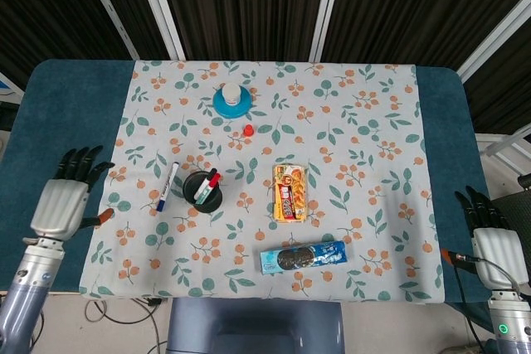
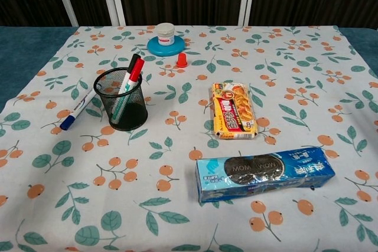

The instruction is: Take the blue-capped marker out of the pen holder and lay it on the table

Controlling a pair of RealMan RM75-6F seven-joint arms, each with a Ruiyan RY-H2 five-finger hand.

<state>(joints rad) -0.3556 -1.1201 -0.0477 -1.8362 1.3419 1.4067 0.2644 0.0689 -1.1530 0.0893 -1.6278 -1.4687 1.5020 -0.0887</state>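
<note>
The blue-capped marker (image 1: 167,186) (image 2: 77,110) lies flat on the floral cloth just left of the black mesh pen holder (image 1: 202,191) (image 2: 121,100), blue cap toward the front. A red-capped and a black-capped marker still stand in the holder. My left hand (image 1: 63,201) hovers over the blue table edge far left of the marker, fingers spread, holding nothing. At the front right corner my right hand (image 1: 494,244) is also empty with its fingers apart. Neither hand shows in the chest view.
A snack packet (image 1: 289,192) (image 2: 234,111) lies right of the holder. A blue cookie pack (image 1: 302,257) (image 2: 264,173) sits near the front edge. At the back are a white jar on a blue lid (image 1: 233,99) (image 2: 166,37) and a small red cap (image 1: 248,130) (image 2: 182,60).
</note>
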